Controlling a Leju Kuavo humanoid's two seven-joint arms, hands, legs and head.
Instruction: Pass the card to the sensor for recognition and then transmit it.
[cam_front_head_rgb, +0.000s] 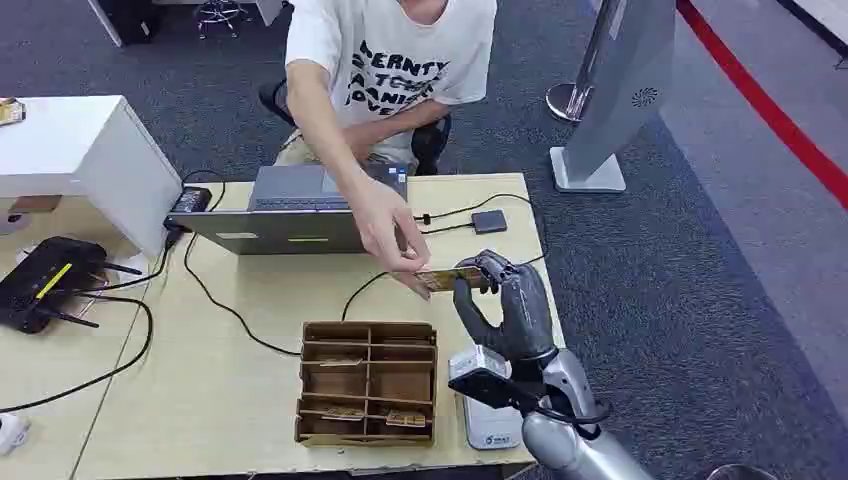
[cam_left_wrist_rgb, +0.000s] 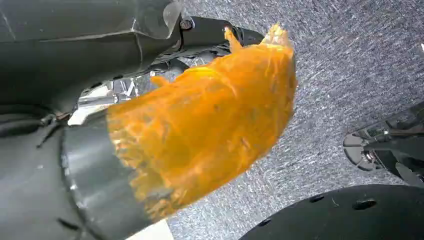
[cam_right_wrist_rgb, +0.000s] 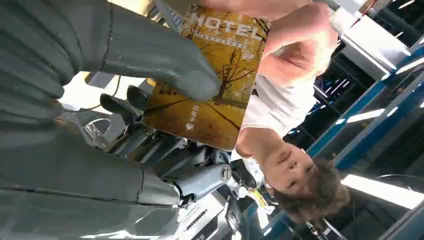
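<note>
A yellow hotel card (cam_front_head_rgb: 447, 278) hangs above the right part of the table, and my right hand (cam_front_head_rgb: 500, 300) pinches it between thumb and fingers. A person's hand (cam_front_head_rgb: 395, 235) grips the card's other end. In the right wrist view my thumb (cam_right_wrist_rgb: 165, 60) presses on the card (cam_right_wrist_rgb: 215, 80), with the person's fingers (cam_right_wrist_rgb: 295, 45) at its far edge. A white card reader (cam_front_head_rgb: 490, 425) lies on the table under my right wrist. My left hand (cam_left_wrist_rgb: 200, 125), partly wrapped in orange, hangs over the carpet; how its fingers lie is unclear.
A cardboard divider box (cam_front_head_rgb: 368, 380) with a few cards stands left of the reader. A laptop (cam_front_head_rgb: 300, 205), a small black device (cam_front_head_rgb: 489, 221) and cables lie at the back. A black router (cam_front_head_rgb: 45, 280) sits far left. The person sits behind the table (cam_front_head_rgb: 250, 300).
</note>
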